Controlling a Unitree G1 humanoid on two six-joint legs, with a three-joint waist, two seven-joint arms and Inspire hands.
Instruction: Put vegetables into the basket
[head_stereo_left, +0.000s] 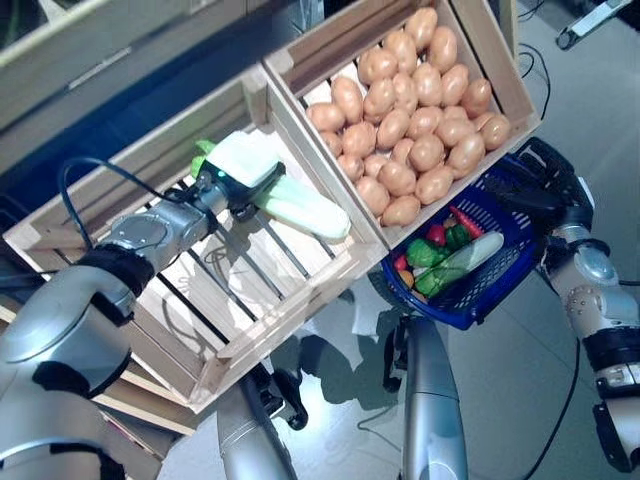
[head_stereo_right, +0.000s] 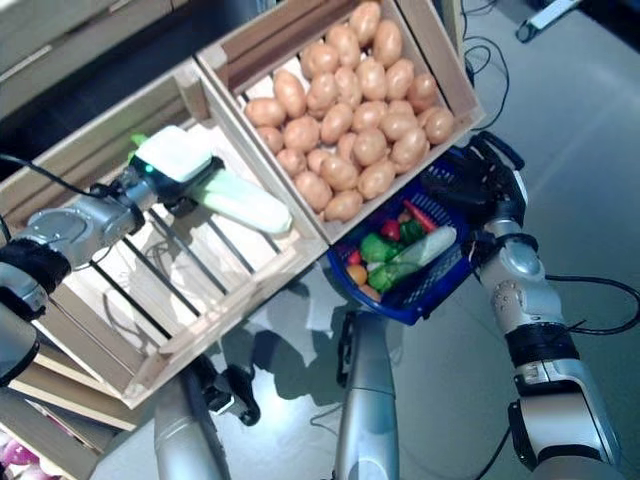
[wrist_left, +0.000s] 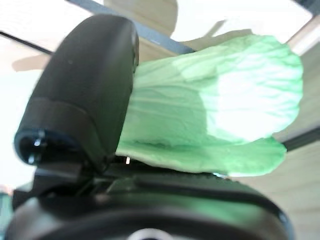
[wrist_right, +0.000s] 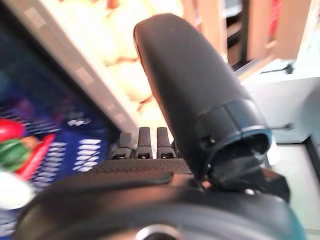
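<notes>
A pale green cabbage (head_stereo_left: 300, 208) lies lengthwise over the slatted floor of the left wooden crate (head_stereo_left: 250, 310). My left hand (head_stereo_left: 232, 172) is shut on its leafy end; in the left wrist view the thumb (wrist_left: 85, 100) presses against the leaves (wrist_left: 215, 115). The blue basket (head_stereo_left: 478, 292) hangs below the crates' front edge, at the right. It holds green, red and orange vegetables and a long pale one (head_stereo_left: 465, 258). My right hand (head_stereo_left: 545, 185) is open beside the basket's dark handle at its far side, and the right wrist view shows its thumb (wrist_right: 190, 90) over the blue mesh (wrist_right: 75, 145).
A second wooden crate (head_stereo_left: 505, 65) at the upper right is heaped with potatoes (head_stereo_left: 410, 110). A wooden wall divides the two crates. Shelving runs along the upper left, and grey floor lies beneath the basket.
</notes>
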